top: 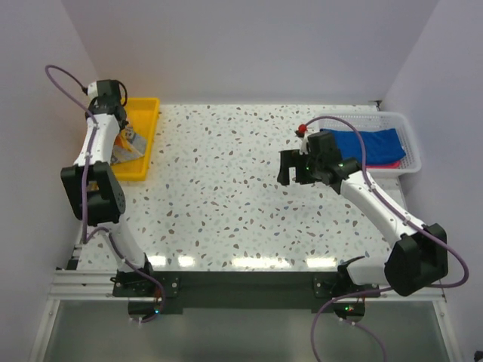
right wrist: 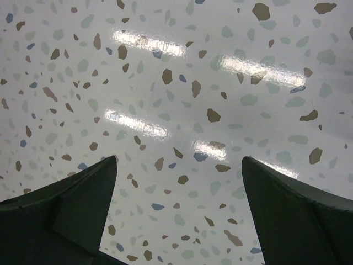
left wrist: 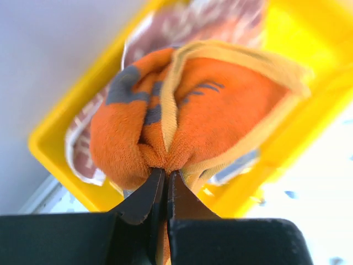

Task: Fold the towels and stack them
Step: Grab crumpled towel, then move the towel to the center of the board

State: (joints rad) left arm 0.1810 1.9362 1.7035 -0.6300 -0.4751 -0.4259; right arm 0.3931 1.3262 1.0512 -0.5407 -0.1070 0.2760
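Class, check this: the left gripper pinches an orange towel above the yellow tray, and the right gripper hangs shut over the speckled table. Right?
No: the right gripper is open, not shut, as the right wrist view shows. The left gripper does pinch the orange towel above the yellow tray.

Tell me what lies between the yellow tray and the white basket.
Top view: mostly bare speckled table, plus the open right gripper hovering near the white basket.

Four towels [top: 370, 142], one tray [top: 143, 107], one basket [top: 408, 133]
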